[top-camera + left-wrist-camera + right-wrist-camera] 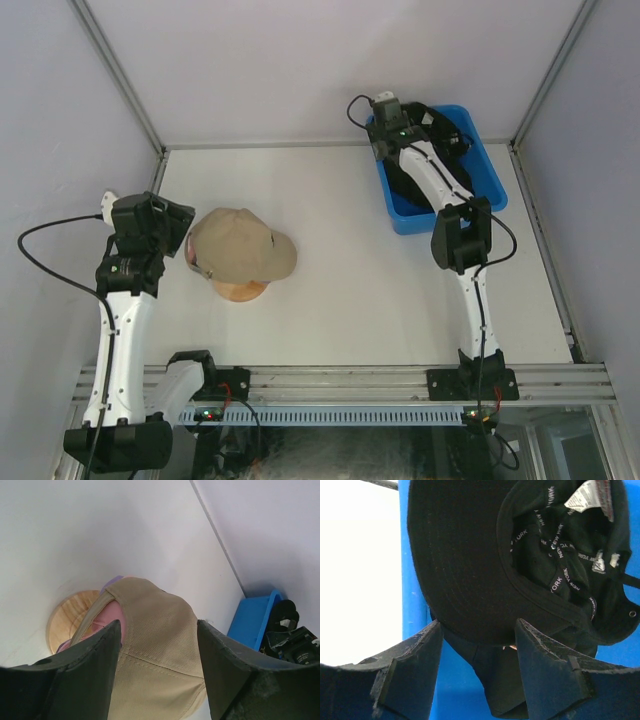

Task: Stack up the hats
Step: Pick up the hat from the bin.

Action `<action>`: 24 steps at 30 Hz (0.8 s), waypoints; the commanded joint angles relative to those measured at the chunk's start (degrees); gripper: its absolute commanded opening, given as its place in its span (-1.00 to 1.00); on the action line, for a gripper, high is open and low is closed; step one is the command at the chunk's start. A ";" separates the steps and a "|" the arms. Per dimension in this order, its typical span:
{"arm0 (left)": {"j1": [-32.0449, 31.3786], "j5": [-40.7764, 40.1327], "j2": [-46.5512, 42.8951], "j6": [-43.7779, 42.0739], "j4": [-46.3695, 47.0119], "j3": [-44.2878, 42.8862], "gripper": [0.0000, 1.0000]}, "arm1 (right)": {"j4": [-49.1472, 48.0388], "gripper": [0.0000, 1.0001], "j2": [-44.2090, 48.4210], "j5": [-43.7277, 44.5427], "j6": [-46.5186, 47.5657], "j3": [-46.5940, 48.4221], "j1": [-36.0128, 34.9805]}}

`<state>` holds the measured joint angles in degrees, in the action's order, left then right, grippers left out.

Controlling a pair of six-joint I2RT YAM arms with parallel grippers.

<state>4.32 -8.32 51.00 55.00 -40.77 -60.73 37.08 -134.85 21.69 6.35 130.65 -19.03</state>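
Three caps sit stacked on the wooden head-form (65,620) at the left of the desk (350,290): the tan cap (240,248) on top, with an edge of the pink cap (107,622) and a sliver of the lavender cap (114,583) showing under its rear opening. In the top view the tan cap's brim points to the right. The left gripper (158,627) hangs just beside the stack on its left, its fingers (85,680) spread wide and released, with the back of the tan crown lying between and beyond them; whether they touch the fabric cannot be told. One more, the black cap (470,565), lies upside down in the blue bin (495,190) at the far right of the desk, its inside facing up with white lettering on the seam tape and a white label. The right gripper (477,627) is low over the bin, its fingers (410,675) held apart and clasping nothing, the curved edge of the black brim lying between their tips. Both arms are well apart from each other.
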 commanded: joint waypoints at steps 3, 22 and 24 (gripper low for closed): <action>0.52 1.77 -0.50 1.32 3.00 1.67 0.32 | -4.08 0.17 3.71 3.58 2.09 -5.23 -0.26; 0.65 2.38 0.07 1.47 4.47 3.00 0.31 | -11.83 0.18 -1.47 10.23 5.57 -1.30 0.80; 0.61 2.35 0.05 1.58 4.52 3.28 0.32 | -11.94 0.11 -2.07 9.70 4.98 -1.28 1.15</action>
<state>4.38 -6.83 51.03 56.01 -38.37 -58.92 28.21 -135.76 29.52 10.48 127.15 -19.09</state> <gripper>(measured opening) 0.659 0.579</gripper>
